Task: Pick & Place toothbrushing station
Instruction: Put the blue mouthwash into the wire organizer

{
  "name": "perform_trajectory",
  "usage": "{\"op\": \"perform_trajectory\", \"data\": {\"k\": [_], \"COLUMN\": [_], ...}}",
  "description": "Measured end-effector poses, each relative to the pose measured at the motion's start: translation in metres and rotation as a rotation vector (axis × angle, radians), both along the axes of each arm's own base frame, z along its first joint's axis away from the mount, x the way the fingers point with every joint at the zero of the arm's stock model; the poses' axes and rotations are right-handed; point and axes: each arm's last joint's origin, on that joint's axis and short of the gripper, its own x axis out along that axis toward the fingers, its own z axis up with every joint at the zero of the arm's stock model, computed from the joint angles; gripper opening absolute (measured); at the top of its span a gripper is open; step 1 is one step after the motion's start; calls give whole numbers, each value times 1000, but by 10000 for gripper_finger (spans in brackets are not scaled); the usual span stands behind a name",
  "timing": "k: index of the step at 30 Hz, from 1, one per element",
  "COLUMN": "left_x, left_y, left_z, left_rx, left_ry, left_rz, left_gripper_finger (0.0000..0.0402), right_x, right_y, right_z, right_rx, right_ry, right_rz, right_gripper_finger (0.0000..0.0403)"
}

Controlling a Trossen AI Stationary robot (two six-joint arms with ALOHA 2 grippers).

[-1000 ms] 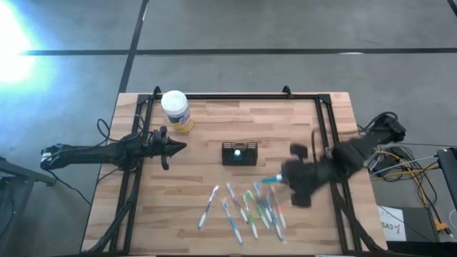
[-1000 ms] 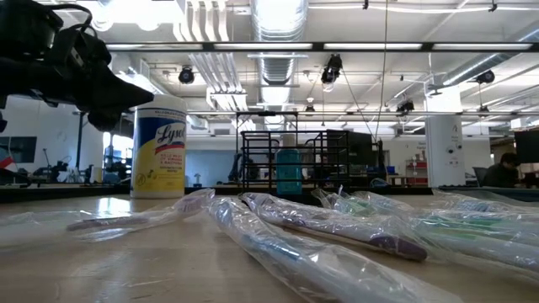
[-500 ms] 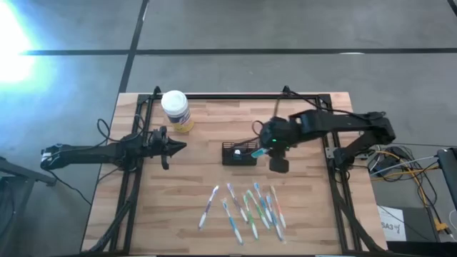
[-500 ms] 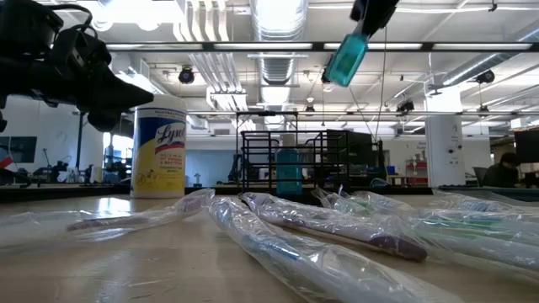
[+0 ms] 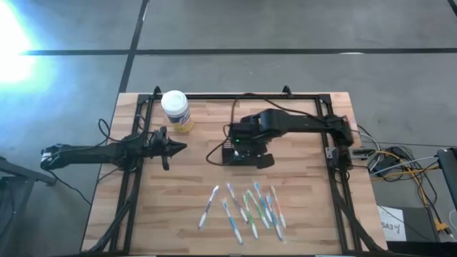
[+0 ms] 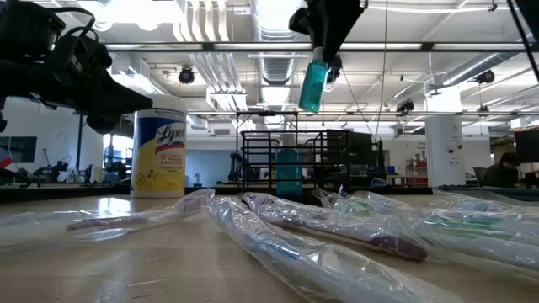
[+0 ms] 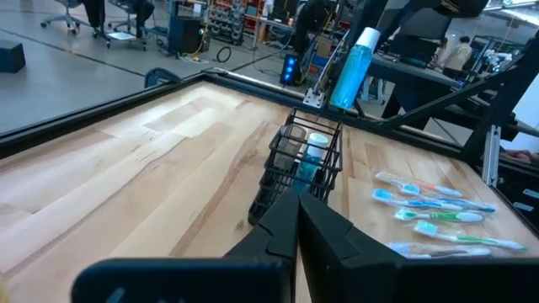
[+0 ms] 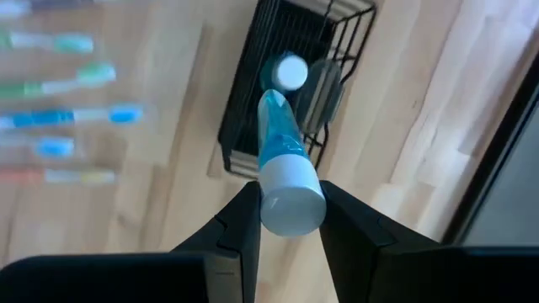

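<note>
The toothbrushing station (image 5: pixel 239 154) is a small black wire holder standing on the wooden table, also seen in the left wrist view (image 7: pixel 303 164). A blue tube with a white cap (image 8: pixel 292 71) stands inside it. My right gripper (image 8: pixel 290 192) moves above the station (image 8: pixel 253 109), pointing down, shut on a second blue tube (image 6: pixel 312 84). My left gripper (image 5: pixel 182 147) waits shut at the table's left, level, pointing toward the station. My right gripper pinches the blue tube at its white cap end (image 8: pixel 290 202) between its two fingers (image 8: pixel 246 220), coming from above. The tube hangs upright below the fingers, cap up and flat end (image 7: pixel 344 94) down, lifted clear above the station.
A round yellow wipes jar with a white lid (image 5: pixel 176 108) stands at the far left. Several wrapped toothbrushes (image 5: pixel 246 210) lie near the table's front edge. A black frame rail (image 5: pixel 235 96) runs around the table. A cable (image 5: pixel 214 153) trails beside the station.
My right gripper has swung from above the toothbrushes at the right toward the table's left and far edge, and is still moving over the station. It has tipped from slanted to pointing down, and the blue tube it carries now hangs upright.
</note>
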Motion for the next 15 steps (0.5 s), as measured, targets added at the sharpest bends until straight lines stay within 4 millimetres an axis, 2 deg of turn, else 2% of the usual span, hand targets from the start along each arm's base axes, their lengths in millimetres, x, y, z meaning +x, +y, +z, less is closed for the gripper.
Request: {"op": "perform_trajectory", "data": {"k": [7,15], "left_x": [0,0], "left_y": [0,0], "left_z": [-1,-2], "left_rx": [-1,-3], "left_ry": [9,24], "left_rz": [-1,-2], "left_gripper_finger": [14,9], "right_x": [26,33], "right_y": [1,-1], "right_z": [7,-4], "right_rx": [27,24], "right_ry": [-78,-43], "right_rz": [124,145], "right_gripper_finger": [93,93]}}
